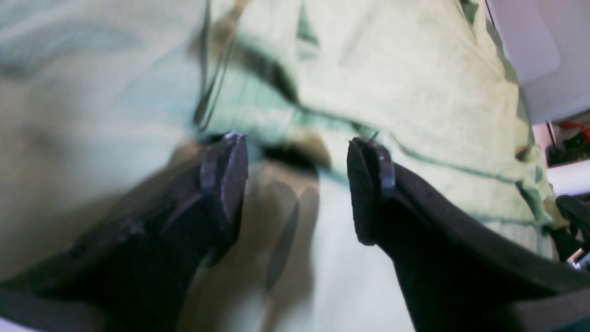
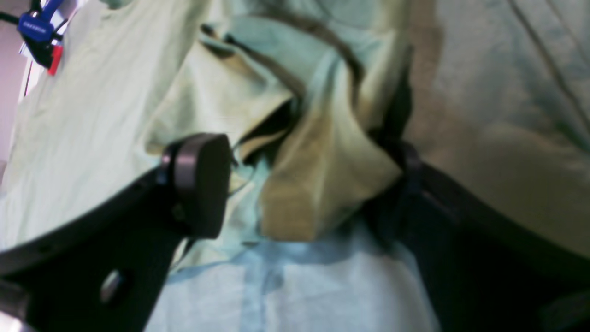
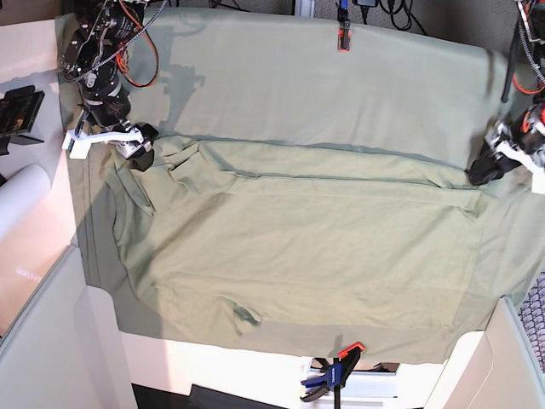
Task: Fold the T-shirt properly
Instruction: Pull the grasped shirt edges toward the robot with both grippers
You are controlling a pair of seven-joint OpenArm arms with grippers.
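Base view showed the pale sage-green cotton T-shirt (image 3: 315, 247) spread over the larger, plain grey-green tablecloth (image 3: 341, 94), its broad body lying between the two arms. A long, narrow strip of the shirt ran across the side nearer the top of that view, with a crease or fabric edge along it. Near the strip's left end in the view, the shirt was bunched into folds, and a small darker opening (image 3: 247, 315) showed toward the lower side.

The black left gripper (image 1: 297, 184) stood open at the strip's other end; in the left wrist view, the shirt's edge crossed just beyond and between its parted fingers. The black right gripper (image 2: 313, 189) was open too, with crumpled shirt fabric between its fingers; whether either finger touched the cloth could not be told.

A blue and black clamp with red pads (image 3: 332, 375) sat at the tablecloth's lower edge in the base view, and a second blue and black clamp with a red tip (image 3: 343, 25) reached over its upper edge.
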